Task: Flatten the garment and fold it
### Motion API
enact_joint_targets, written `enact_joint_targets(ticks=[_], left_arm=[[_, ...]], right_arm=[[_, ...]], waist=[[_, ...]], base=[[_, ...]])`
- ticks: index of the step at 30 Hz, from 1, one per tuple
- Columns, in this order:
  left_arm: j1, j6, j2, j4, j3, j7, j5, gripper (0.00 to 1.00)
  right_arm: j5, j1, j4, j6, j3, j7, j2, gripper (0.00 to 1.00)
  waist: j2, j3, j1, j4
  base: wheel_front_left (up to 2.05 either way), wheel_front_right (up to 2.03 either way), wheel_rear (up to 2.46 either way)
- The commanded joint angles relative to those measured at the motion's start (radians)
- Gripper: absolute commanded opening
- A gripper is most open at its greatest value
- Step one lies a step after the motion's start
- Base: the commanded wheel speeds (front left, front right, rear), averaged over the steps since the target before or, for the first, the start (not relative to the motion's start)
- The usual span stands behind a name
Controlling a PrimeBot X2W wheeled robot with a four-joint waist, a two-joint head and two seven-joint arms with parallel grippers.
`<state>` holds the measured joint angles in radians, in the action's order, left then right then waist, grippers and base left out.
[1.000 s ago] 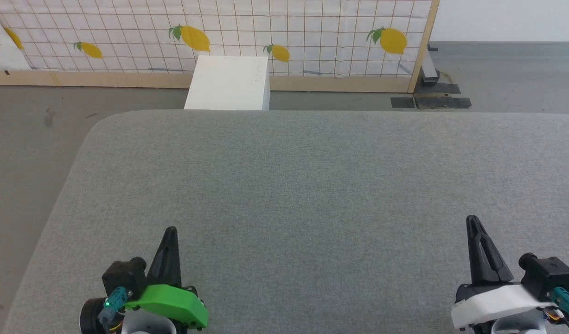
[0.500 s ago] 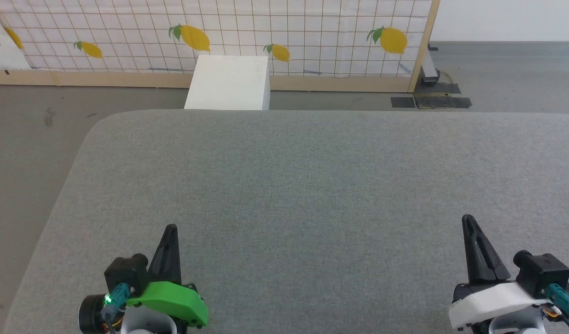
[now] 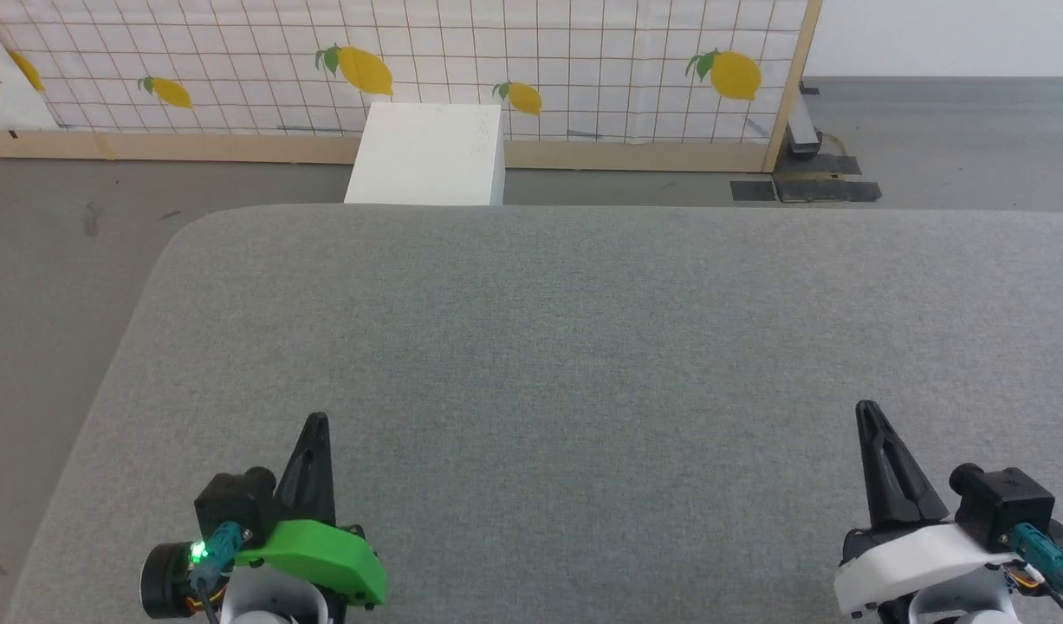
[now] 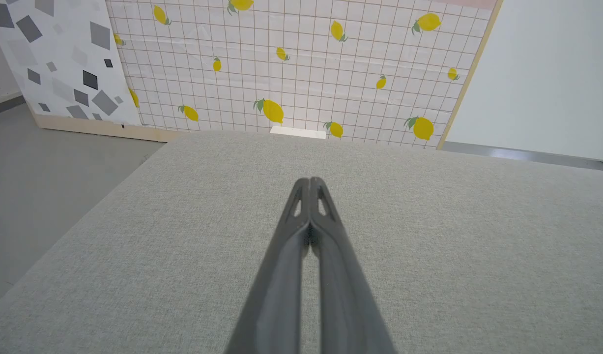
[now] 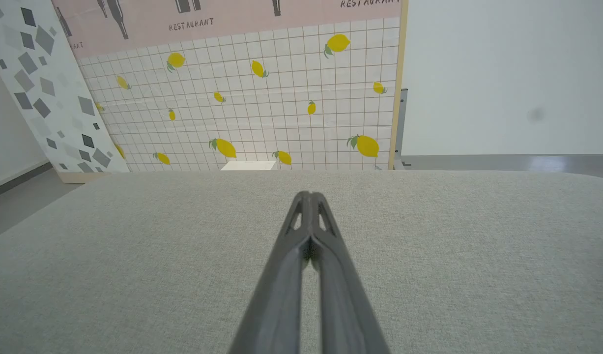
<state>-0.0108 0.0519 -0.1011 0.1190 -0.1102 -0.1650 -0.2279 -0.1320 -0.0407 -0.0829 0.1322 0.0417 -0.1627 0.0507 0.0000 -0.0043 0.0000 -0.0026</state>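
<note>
Right gripper [image 3: 865, 409] has drifted left, closed like left gripper [image 3: 316, 421], above table [image 3: 583, 329].

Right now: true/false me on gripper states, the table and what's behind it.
1. The left gripper is shut. True.
2. The right gripper stands wide open. False: its fingers are pressed together, holding nothing.
3. A white box stands beyond the table's far edge. True.
4. The panel behind the box is printed with apples. False: it shows lemons on a grid.
5. The table is bare wood. False: it is covered in grey fabric.
</note>
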Motion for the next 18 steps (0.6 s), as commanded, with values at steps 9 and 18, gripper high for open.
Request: enact_joint_targets(ticks=[9, 18], left_arm=[[0.005, -0.013, 0.010, -0.018, 0.017, 0.025, 0.035, 0.00], [0.006, -0.018, 0.015, -0.031, 0.029, 0.043, 0.059, 0.00]], right_arm=[[0.022, 0.017, 0.017, -0.001, -0.007, 0.023, 0.000, 0.00], [0.036, 0.020, 0.025, -0.001, -0.011, 0.041, 0.000, 0.00]], waist=[[0.0000, 0.001, 0.0000, 0.000], [0.0000, 0.001, 0.0000, 0.001]], base=[[0.00, 0.00, 0.00], [0.00, 0.00, 0.00]])
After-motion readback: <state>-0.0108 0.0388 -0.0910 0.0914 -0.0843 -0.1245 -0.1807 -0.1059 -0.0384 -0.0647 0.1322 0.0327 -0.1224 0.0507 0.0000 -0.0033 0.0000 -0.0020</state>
